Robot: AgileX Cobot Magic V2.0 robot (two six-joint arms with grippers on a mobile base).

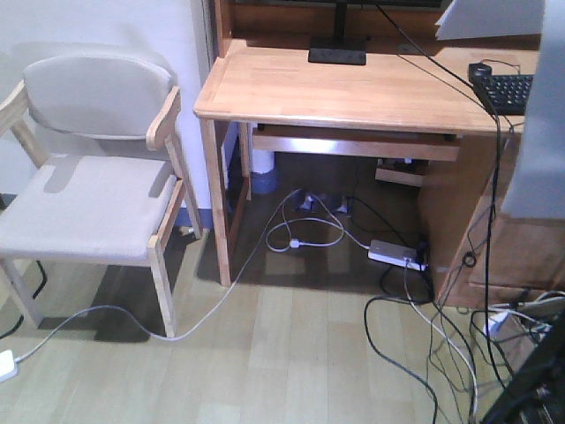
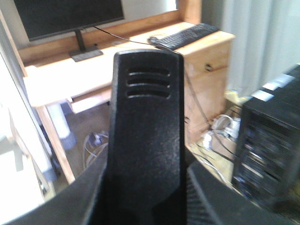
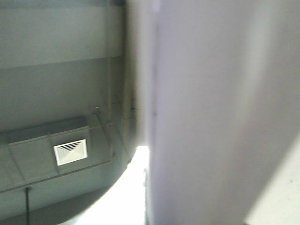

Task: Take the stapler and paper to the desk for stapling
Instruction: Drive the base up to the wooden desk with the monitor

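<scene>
Stapler (image 2: 145, 117): black, upright in the middle of the left wrist view, three grip grooves near its top end. No orange patch or metal strip shows from here. It is off the desk (image 1: 335, 88), in the air short of the tabletop's front edge. My left gripper (image 2: 147, 199) looks clamped on its lower body, with a dark finger (image 2: 220, 201) curving in on each side (contact itself is out of focus, so this is a judgement).

Handling: rigid, compact, some weight, hard plastic that may be a bit slick. A hold across the body sides is good. I should avoid squeezing top to base, or it fires a staple.

Paper (image 3: 211, 93): white sheet filling most of the right wrist view, with the ceiling vent (image 3: 70, 151) behind it. In the front view the sheet (image 1: 494, 18) hangs at the upper right, above the tabletop's right end, not lying on it. My right fingers are pinched on the sheet. It is light and floppy, creases easily and catches air. Best to pinch it at an edge and move slowly.

On the tabletop: monitor stand (image 1: 336, 55) at the back edge, keyboard (image 1: 508, 91) and mouse (image 1: 480, 70) at the right end. The front-left part looks the best spot for setting both down. The chair (image 1: 88, 194) stands just beside the desk's left side.
</scene>
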